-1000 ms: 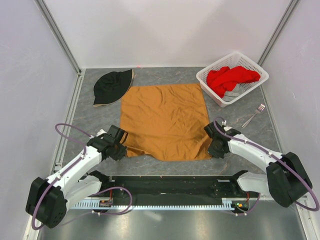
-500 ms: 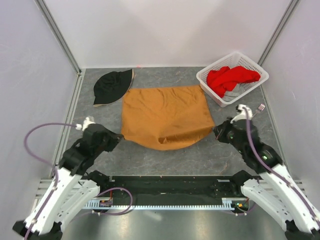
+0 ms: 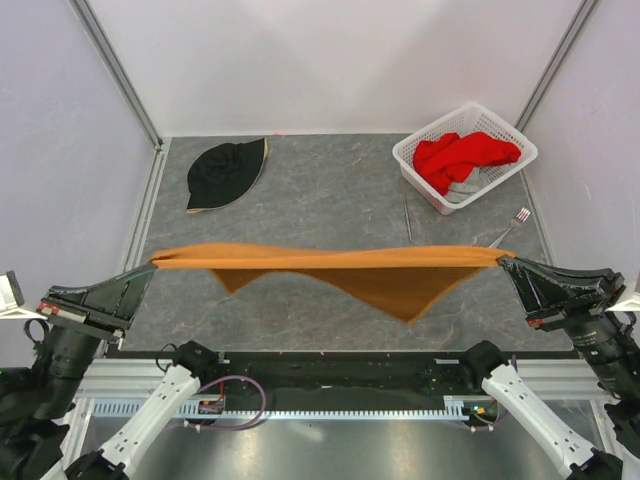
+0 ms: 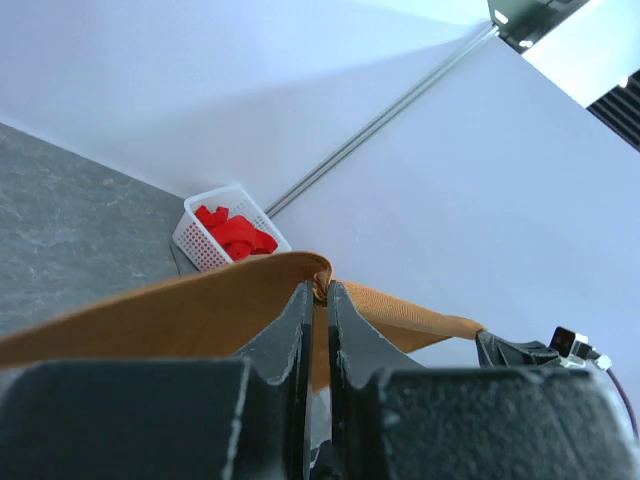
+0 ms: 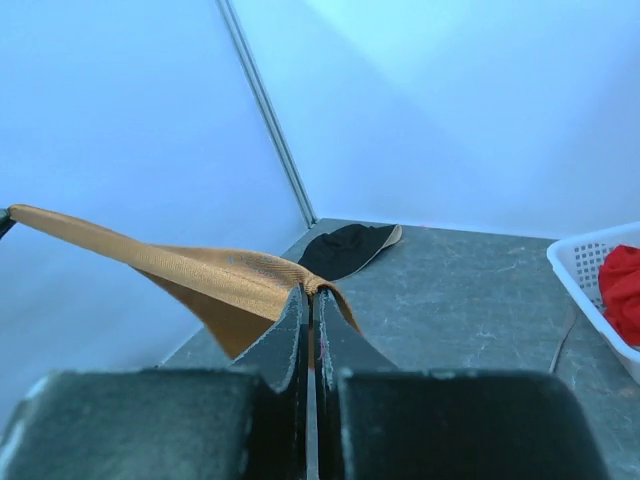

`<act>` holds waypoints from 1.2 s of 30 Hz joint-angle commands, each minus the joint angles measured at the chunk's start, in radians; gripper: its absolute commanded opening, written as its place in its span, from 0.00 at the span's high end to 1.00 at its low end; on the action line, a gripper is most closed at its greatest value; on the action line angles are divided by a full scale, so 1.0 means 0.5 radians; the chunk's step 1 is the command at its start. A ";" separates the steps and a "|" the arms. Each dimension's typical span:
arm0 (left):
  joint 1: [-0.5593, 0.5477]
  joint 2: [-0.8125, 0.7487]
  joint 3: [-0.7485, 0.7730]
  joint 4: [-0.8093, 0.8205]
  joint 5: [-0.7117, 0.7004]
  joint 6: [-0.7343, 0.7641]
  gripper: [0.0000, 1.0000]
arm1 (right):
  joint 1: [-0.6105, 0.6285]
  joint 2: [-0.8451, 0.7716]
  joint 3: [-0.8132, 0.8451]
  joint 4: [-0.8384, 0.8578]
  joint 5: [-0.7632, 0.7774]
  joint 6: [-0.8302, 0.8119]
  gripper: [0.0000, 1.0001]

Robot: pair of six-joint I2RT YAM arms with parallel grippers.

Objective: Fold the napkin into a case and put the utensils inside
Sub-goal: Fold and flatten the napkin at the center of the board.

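The orange-brown napkin (image 3: 340, 262) hangs in the air, stretched taut between my two grippers, its loose corners drooping below. My left gripper (image 3: 150, 268) is shut on its left corner (image 4: 321, 272). My right gripper (image 3: 503, 261) is shut on its right corner (image 5: 312, 284). The silver fork (image 3: 510, 229) lies on the table at the right. The thin grey knife-like piece (image 3: 407, 215) lies on the table left of the basket. No folded case shows.
A black hat (image 3: 225, 172) lies at the back left, also in the right wrist view (image 5: 347, 249). A white basket (image 3: 464, 156) with a red cloth (image 3: 462, 156) stands at the back right. White walls close in the grey table.
Both arms have risen and pulled apart, lifting the napkin off the table and stretching it taut in the air. The knife-like piece, hidden under the napkin before, now shows.
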State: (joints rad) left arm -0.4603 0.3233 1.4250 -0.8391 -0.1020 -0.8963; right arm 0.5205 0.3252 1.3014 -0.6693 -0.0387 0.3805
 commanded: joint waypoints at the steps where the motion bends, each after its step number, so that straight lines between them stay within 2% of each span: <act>1: 0.012 0.184 0.059 0.070 -0.197 0.246 0.98 | -0.007 0.135 0.014 0.001 0.212 -0.022 1.00; 5: 0.012 0.460 -0.073 0.089 -0.443 0.151 0.98 | -0.007 0.450 -0.072 0.093 0.344 -0.013 1.00; 7: 0.012 0.598 -0.141 0.049 -0.660 0.053 0.98 | -0.007 0.714 -0.111 0.154 0.491 -0.028 1.00; 9: 0.012 0.843 -0.187 0.055 -0.862 0.062 0.98 | -0.007 1.002 -0.139 0.274 0.544 -0.055 1.00; 12: 0.028 1.180 -0.184 0.086 -1.011 0.074 0.98 | -0.038 1.367 -0.197 0.528 0.544 -0.095 1.00; 14: 0.104 1.338 -0.196 0.251 -0.992 0.129 0.98 | -0.126 1.679 -0.161 0.678 0.468 -0.095 1.00; 19: 0.521 1.904 -0.270 0.512 -0.530 0.096 0.98 | -0.298 2.217 -0.045 1.004 0.326 -0.114 1.00; 23: 0.678 2.234 -0.264 0.758 -0.260 0.139 0.98 | -0.378 2.720 0.155 1.114 0.173 -0.157 1.00; 30: 0.813 2.636 -0.132 0.868 0.056 0.237 0.98 | -0.437 3.108 0.352 1.167 -0.011 -0.138 1.00; 36: 0.822 2.572 -0.248 0.767 0.097 0.234 0.98 | -0.477 3.111 0.342 1.045 -0.122 -0.095 1.00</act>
State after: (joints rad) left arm -0.0536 1.6650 1.3083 -0.4610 -0.0902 -0.8211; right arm 0.2970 1.9041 1.4303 -0.1429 -0.0334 0.3206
